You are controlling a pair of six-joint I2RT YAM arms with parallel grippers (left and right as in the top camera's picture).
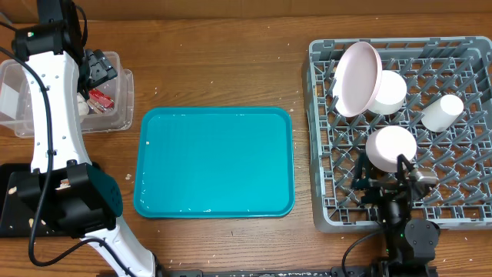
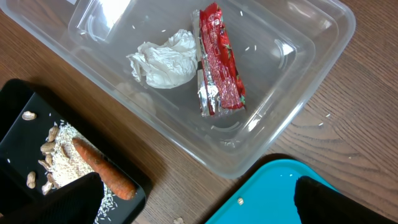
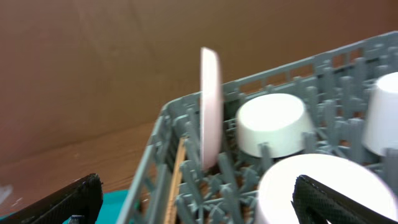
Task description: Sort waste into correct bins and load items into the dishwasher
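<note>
— Where do your tools stand right now?
— Your left gripper [image 2: 199,200] hangs above the clear tub [image 2: 298,74], jaws spread wide with nothing between them. Your right gripper [image 3: 199,202] is equally wide and empty, over the grey dish rack [image 1: 321,138].
— And the waste, measured from the teal tray [image 1: 215,161]?
— Off its far-left corner, the tub holds the crumpled napkin [image 2: 163,59] and red wrapper [image 2: 219,62] side by side. Off its near-left corner, the black tray [image 2: 18,118] holds the carrot [image 2: 102,168], lying on the pale scraps [image 2: 59,155].
— The crockery?
— All in the rack, right of the teal tray: the plate [image 1: 357,77] stands on edge, one bowl [image 1: 388,91] just beside it, the other bowl [image 1: 390,146] under your right gripper, and the cup [image 1: 442,111] sits among the pegs.
</note>
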